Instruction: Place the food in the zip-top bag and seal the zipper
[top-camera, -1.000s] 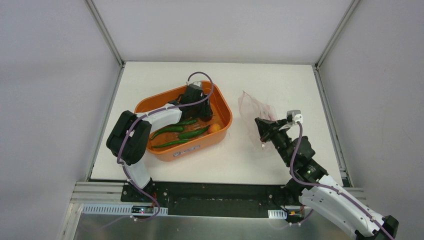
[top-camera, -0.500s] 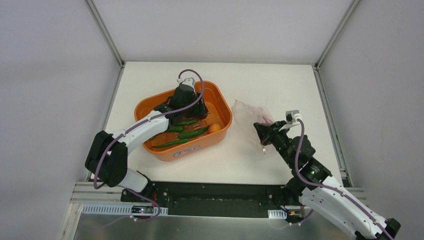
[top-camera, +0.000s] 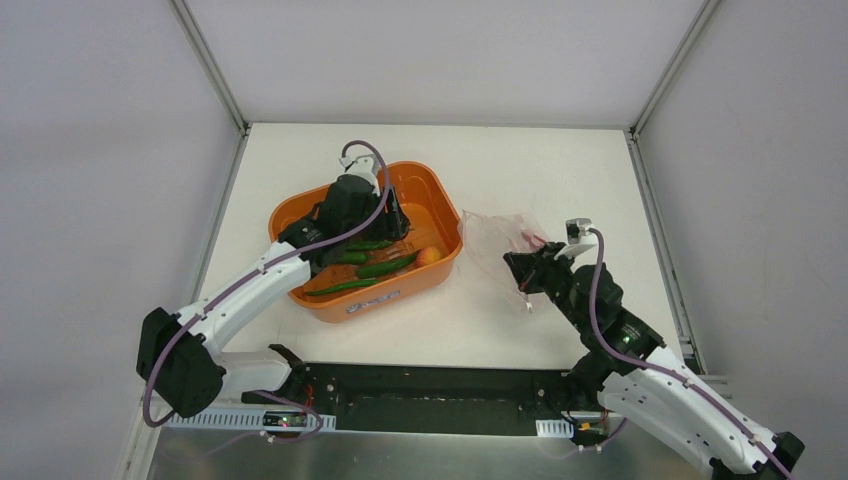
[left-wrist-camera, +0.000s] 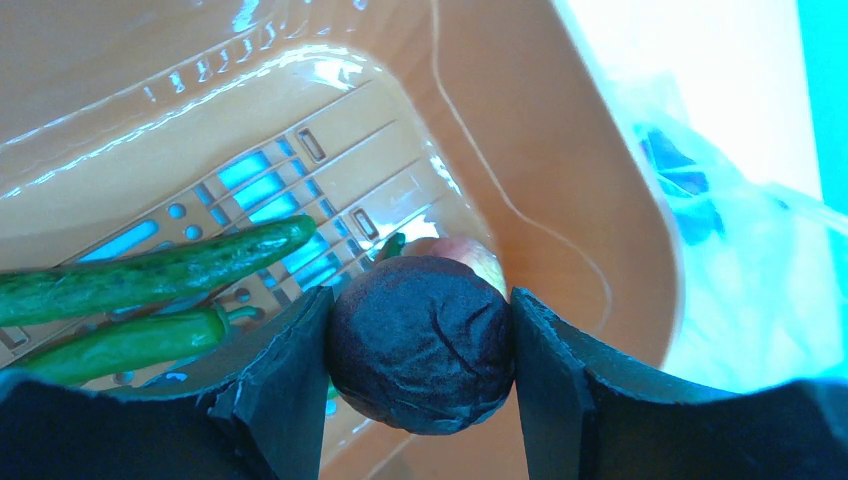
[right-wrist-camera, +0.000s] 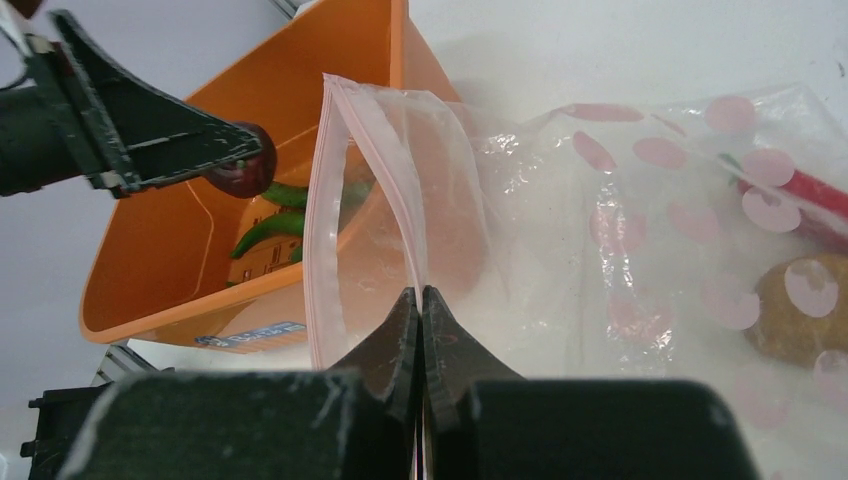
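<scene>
— Our left gripper (left-wrist-camera: 420, 305) is half-spread, clamping a dark-red round fruit (left-wrist-camera: 420, 355) above the orange tub (left-wrist-camera: 560, 170).
— And our right gripper (right-wrist-camera: 420, 300), fully closed, pinches the mouth edge of the zip-top bag (right-wrist-camera: 600, 210) just beside that tub.

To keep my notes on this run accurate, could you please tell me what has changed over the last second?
The left jaws, gripping a dark round piece, drifted left over the orange tub as that arm's elbow swung out leftward. The right jaws, shut on the mouth edge of the zip-top bag, drew it closer to the tub. The tub and green chilies stayed put.
</scene>
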